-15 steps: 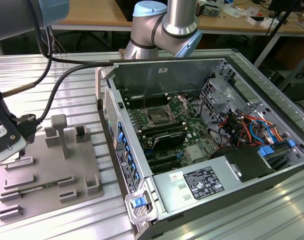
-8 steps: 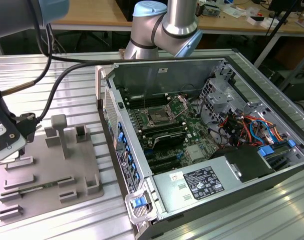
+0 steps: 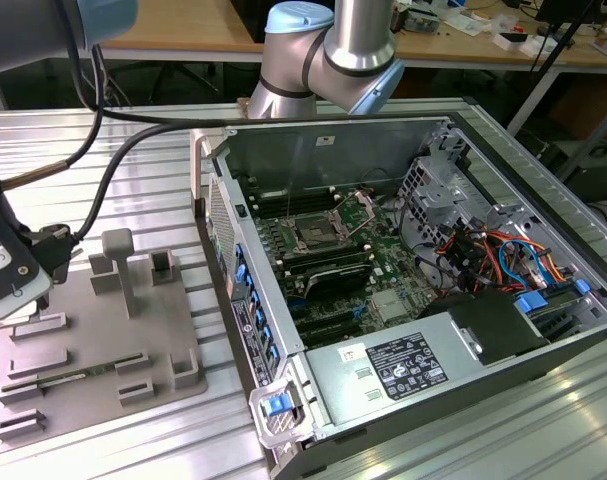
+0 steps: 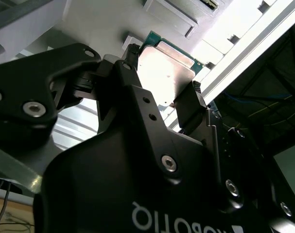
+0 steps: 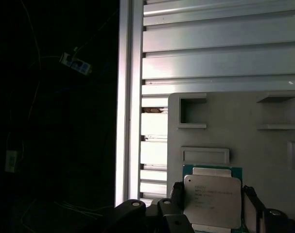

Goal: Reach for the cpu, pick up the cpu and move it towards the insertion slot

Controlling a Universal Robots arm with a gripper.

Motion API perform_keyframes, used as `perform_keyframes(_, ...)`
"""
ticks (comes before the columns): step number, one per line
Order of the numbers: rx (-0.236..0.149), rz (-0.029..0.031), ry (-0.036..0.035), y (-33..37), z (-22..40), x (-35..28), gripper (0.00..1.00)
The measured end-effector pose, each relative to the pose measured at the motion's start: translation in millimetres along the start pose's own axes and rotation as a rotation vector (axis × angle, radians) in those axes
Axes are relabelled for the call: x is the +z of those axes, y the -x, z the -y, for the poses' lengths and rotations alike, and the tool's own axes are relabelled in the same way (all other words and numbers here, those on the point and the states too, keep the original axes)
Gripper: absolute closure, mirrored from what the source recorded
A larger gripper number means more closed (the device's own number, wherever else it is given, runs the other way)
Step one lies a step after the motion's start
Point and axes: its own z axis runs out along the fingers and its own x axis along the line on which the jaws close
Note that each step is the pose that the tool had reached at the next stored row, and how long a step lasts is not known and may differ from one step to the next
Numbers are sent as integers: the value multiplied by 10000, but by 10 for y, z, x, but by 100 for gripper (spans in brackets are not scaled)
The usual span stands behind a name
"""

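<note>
The gripper [image 4: 163, 73] hangs low over the grey tray [image 3: 93, 340], on the tray's side away from the open computer case [image 3: 403, 380]. Its two fingers [image 5: 177, 193] are drawn in against opposite edges of the cpu [image 5: 213, 201], so it has the chip clasped. The cpu is held level near the tray's edge, just beside a shallow rectangular recess, and it is lifted clear of the tray. The insertion slot [image 3: 311, 235] is well apart from the tray, inside the case.

Robot wrist [image 3: 8, 265] over tray
Grey plastic tray [image 3: 83, 335] with raised blocks beside open metal computer case [image 3: 323, 150]; shiny-framed square insertion slot [image 3: 313, 235] inside.
</note>
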Motion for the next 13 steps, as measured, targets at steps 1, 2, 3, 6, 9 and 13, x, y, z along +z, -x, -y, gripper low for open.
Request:
perform_keyframes(1,1,2,2,0,0,-1,45)
perform_keyframes(2,1,1,2,0,0,-3,45)
perform_keyframes(3,1,1,2,0,0,-3,45)
perform_keyframes(6,1,1,2,0,0,-5,45)
perform_keyframes(9,1,0,4,0,0,-9,45)
perform_keyframes(13,1,0,8,0,-2,-37,45)
